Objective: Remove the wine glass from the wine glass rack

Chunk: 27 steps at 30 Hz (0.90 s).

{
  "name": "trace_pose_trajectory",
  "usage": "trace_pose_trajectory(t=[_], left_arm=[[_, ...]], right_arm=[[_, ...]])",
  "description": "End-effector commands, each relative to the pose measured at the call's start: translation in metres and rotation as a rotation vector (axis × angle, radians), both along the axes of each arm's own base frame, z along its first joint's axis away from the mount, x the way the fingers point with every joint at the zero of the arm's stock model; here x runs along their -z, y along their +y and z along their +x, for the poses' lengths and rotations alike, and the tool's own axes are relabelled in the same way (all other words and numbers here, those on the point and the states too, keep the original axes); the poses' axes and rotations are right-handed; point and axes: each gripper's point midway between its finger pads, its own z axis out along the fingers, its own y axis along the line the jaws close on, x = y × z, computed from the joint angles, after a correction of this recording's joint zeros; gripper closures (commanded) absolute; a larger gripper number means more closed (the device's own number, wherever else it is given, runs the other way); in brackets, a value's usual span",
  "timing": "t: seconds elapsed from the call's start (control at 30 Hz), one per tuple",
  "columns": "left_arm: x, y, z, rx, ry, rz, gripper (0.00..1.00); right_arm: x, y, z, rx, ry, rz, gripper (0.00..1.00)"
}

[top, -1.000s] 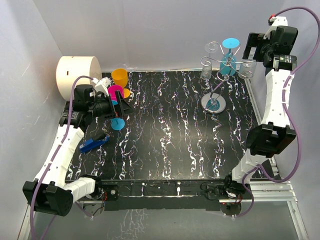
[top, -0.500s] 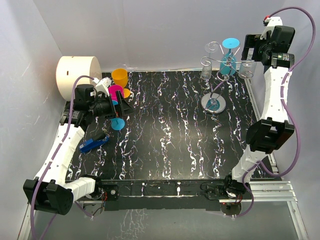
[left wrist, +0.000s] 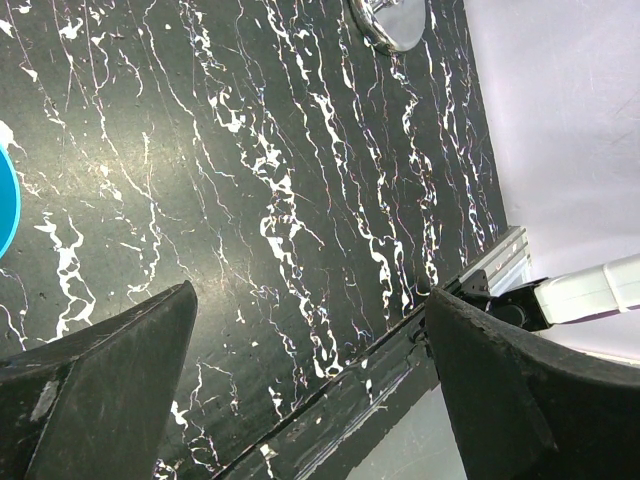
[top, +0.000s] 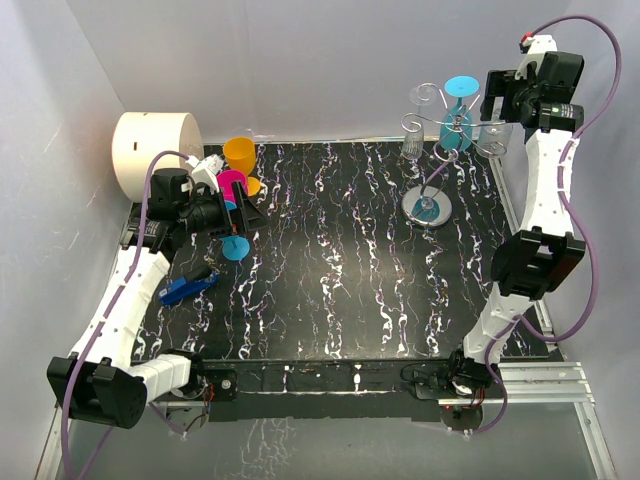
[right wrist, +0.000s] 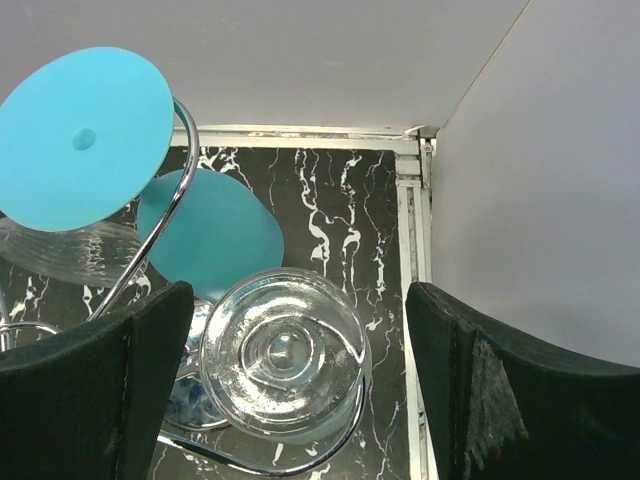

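The silver wire wine glass rack stands at the far right of the table, its disc base also at the top of the left wrist view. A clear wine glass hangs upside down on its right arm, a blue glass in the middle, another clear glass on the left. My right gripper is open above the right clear glass; in the right wrist view the glass foot lies between and below the open fingers of this gripper, untouched, beside the blue foot. My left gripper is open and empty, also in its wrist view.
A white cylinder, an orange cup, a pink cup and a blue disc-footed item crowd the far left by my left gripper. A blue tool lies on the left. Walls stand close behind and right of the rack.
My right arm has lowered and moved a little to the left, keeping its open gripper over the right clear glass. The left arm and the glasses have not moved.
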Motion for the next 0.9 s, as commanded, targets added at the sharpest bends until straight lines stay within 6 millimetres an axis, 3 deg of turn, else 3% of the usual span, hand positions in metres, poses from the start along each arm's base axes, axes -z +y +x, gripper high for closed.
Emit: trace_pose_trajectory(t=[0.0,0.5,0.87], left_arm=[[-0.0141,-0.0011,0.0019,0.011,-0.046,-0.008,0.03],[-0.0111,0.0002,0.0031,0.006,-0.040,0.001,0.03],[-0.0101,0.0007,0.0023,0.005,-0.039,0.006,0.03]], right_arm=[[-0.0360,0.0005,0.0066,-0.015,-0.104,-0.038,0.14],[-0.0311,0.0058,0.0144,-0.033,-0.099,-0.032,0.18],[-0.0296,0.0073,0.0148,-0.032,-0.094,-0.029,0.29]])
